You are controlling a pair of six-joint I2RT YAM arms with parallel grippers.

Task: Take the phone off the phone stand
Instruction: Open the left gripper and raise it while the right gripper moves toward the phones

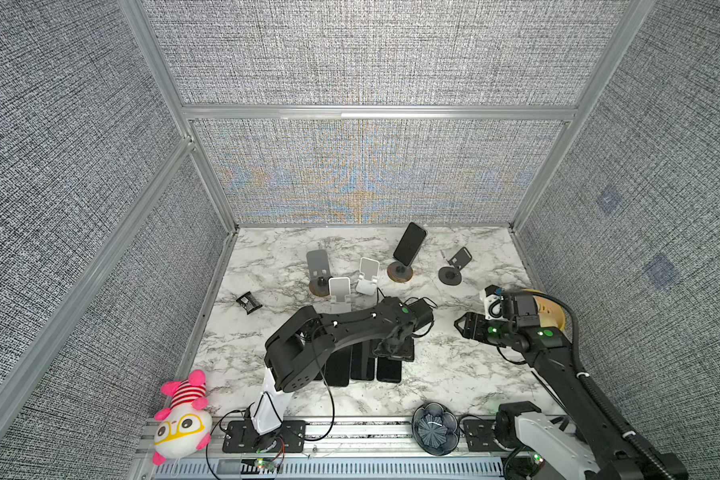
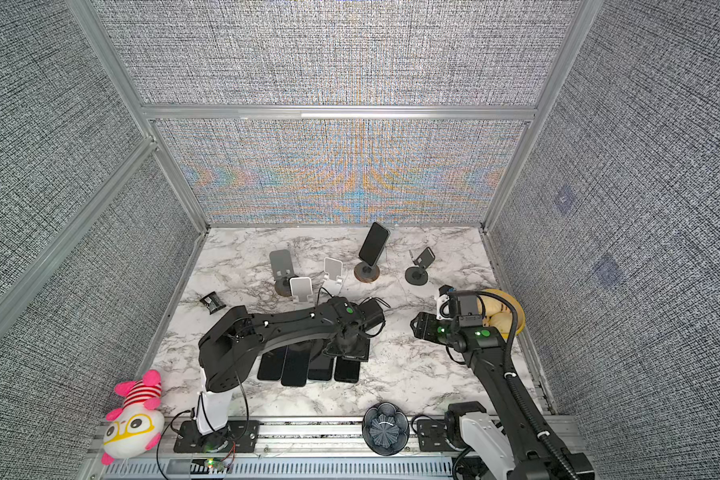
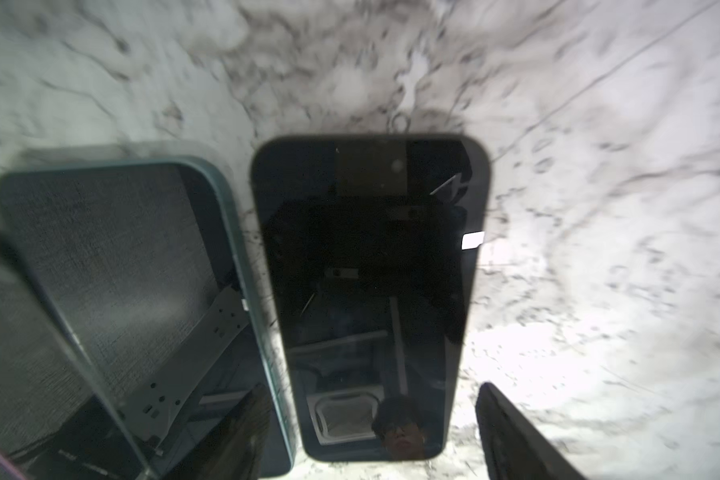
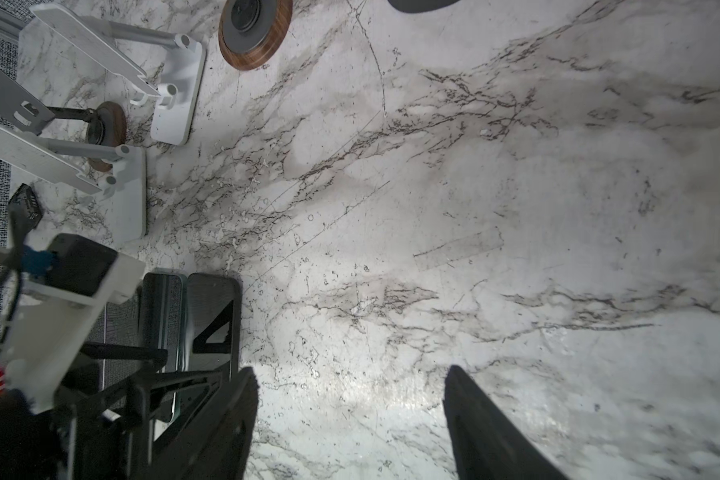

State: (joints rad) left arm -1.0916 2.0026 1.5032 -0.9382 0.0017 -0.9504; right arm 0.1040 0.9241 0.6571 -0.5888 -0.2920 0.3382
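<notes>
A black phone (image 1: 410,243) (image 2: 374,243) leans upright on a round wood-rimmed phone stand (image 1: 400,273) (image 2: 366,272) at the back of the marble table. Several dark phones (image 1: 362,368) lie flat in a row near the middle. My left gripper (image 1: 393,349) (image 3: 375,415) hangs open just over the rightmost flat phone (image 3: 371,291), one finger on each side with gaps, holding nothing. To the right, my right gripper (image 1: 464,326) (image 4: 350,419) stands open over bare marble, far from the stand.
Empty stands crowd the back: a grey one (image 1: 319,264), two white ones (image 1: 368,276) (image 1: 339,293) and a black one (image 1: 454,268). A small black part (image 1: 248,302) lies at the left. A plush toy (image 1: 181,415) and a dark bowl (image 1: 435,428) sit at the front edge.
</notes>
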